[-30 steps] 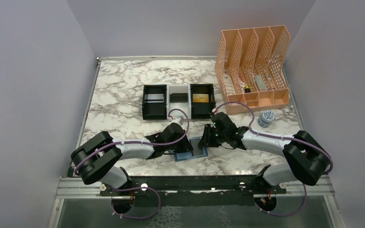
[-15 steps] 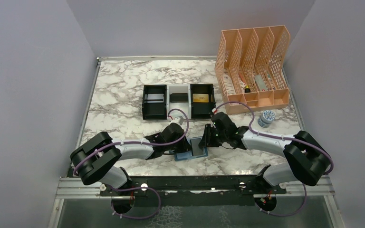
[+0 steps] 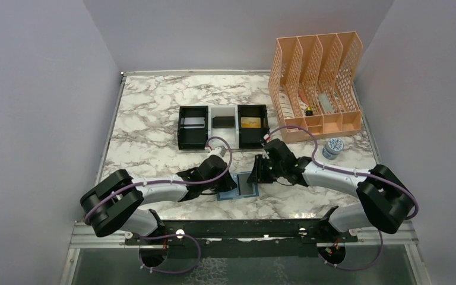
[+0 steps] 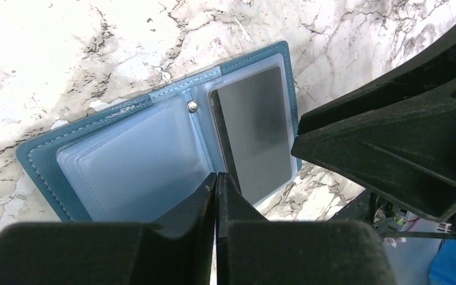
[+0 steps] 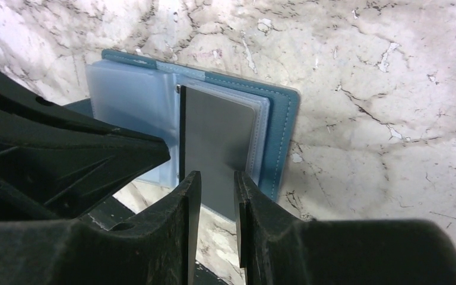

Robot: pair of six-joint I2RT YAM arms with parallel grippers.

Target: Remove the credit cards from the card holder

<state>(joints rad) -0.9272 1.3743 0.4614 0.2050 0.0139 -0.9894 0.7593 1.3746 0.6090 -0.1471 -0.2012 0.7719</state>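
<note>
Left hand point(image 4: 217, 179) newly shut beside narrowly parted right hand point(image 5: 214, 178) over open card holder point(image 4: 127, 151), tray point(image 3: 224, 135) beyond.

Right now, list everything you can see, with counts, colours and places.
table: one, white marble, under everything
tray: one, black and white, table centre
silver card: one, tray's left compartment
black card: one, tray's middle compartment
gold card: one, tray's right compartment
rack: one, peach, far right
tub: one, blue and white, beside rack
card holder: one, teal-blue, open, between grippers
grey card: one, holder's right panel
left gripper: one, black, shut, at holder's fold
right gripper: one, black, jaws slightly apart, over grey card
</note>
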